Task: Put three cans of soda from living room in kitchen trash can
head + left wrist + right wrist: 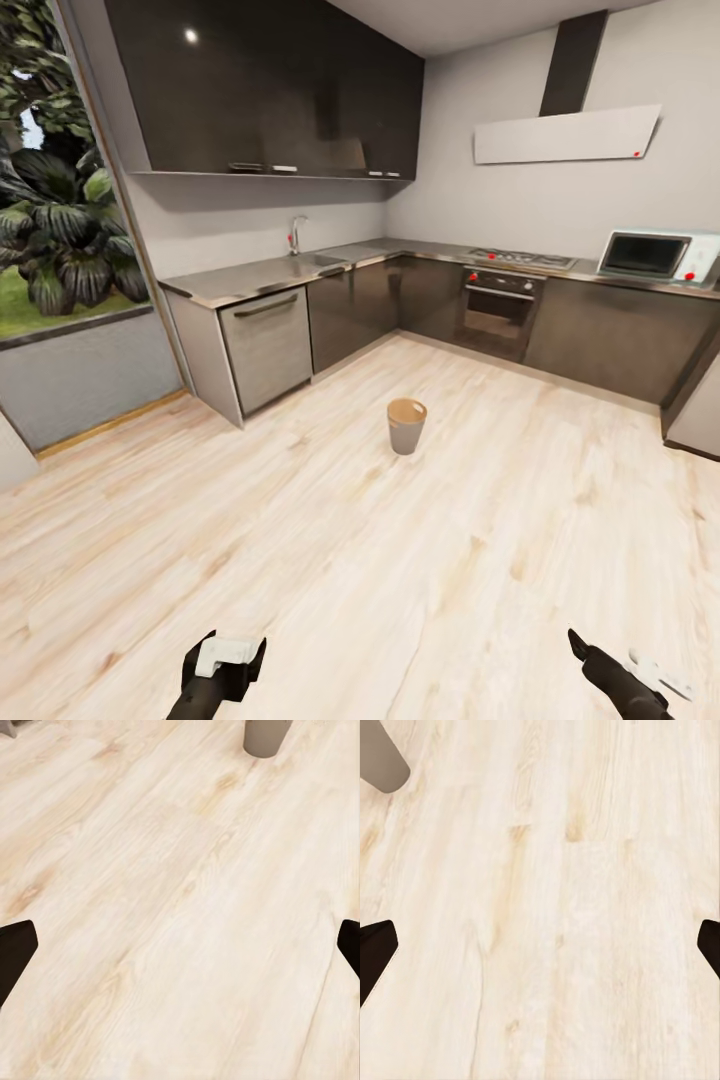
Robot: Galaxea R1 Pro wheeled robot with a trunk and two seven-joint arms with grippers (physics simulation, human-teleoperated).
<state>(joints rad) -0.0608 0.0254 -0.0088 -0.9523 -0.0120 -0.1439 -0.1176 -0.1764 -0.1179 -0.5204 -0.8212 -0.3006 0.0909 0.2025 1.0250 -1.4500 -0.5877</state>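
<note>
KITCHEN FLOOR VIEW: BOTH GRIPPERS SPREAD WIDE AND EMPTY

Pale wood flooring (330, 540) covers the kitchen from the near edge to the dark grey base cabinets (360, 305). A steel countertop (250, 278) runs along the cabinets, with a tap (296, 235) at 11 o'clock, a built-in oven (498, 310) at 1 o'clock and a microwave (650, 256) at 2 o'clock. A window with green plants (55, 220) lies at 9 o'clock.

The tash can (406, 425) stands upright on the bare floor at roughly 12 o'clock, well apart from the cabinets and from both arms. Its brown interior is visible at the rim.

Left gripper (180, 949): jaws are released and spread fully, one dark fingertip at each side edge of the left wrist view. Nothing lies between them. The base of the tash can (264, 739) appears far ahead.

Right gripper (540, 945): jaws are likewise released at full spread, with floor alone between them. A corner of the tash can (381, 757) shows at the frame edge.

In the head view the left gripper (222, 665) sits at 7 o'clock and the right gripper (600, 665) at 5 o'clock, both clear of the floor objects.
</note>
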